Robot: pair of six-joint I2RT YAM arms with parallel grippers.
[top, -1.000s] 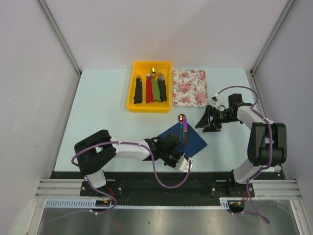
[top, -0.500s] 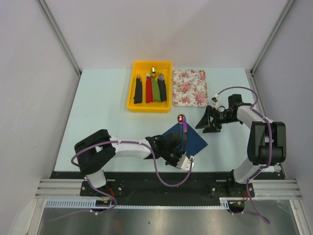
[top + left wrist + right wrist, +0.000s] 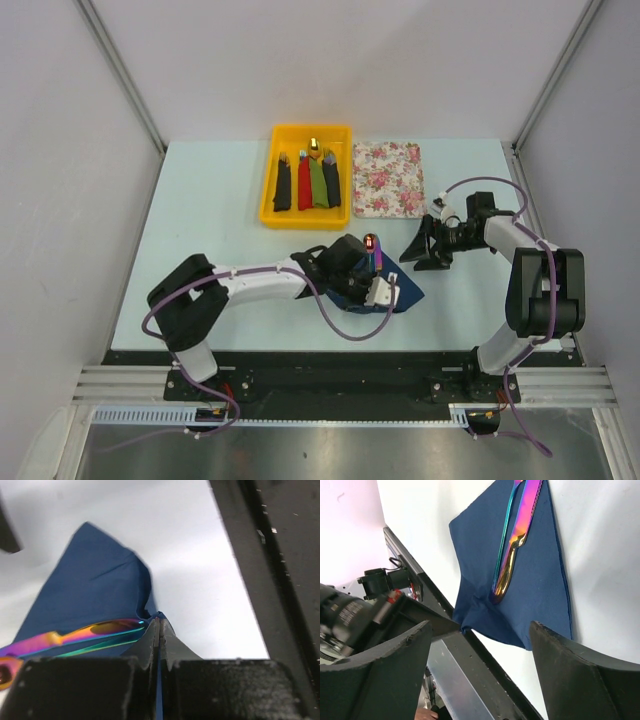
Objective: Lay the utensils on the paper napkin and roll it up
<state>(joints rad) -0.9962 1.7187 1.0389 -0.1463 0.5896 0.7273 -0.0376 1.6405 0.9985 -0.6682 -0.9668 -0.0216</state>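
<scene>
On our pale blue desk (image 3: 200,220), left tool (image 3: 159,626) pinches a corner of the dark navy paper napkin (image 3: 95,580), just beside the iridescent metal utensils (image 3: 85,634); right tool (image 3: 426,250) waits nearby, fingers spread apart.

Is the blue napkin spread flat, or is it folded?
Mostly spread: the left gripper is shut on one corner of the napkin and holds it up, creasing it; the rest lies flat under the utensils.
</scene>
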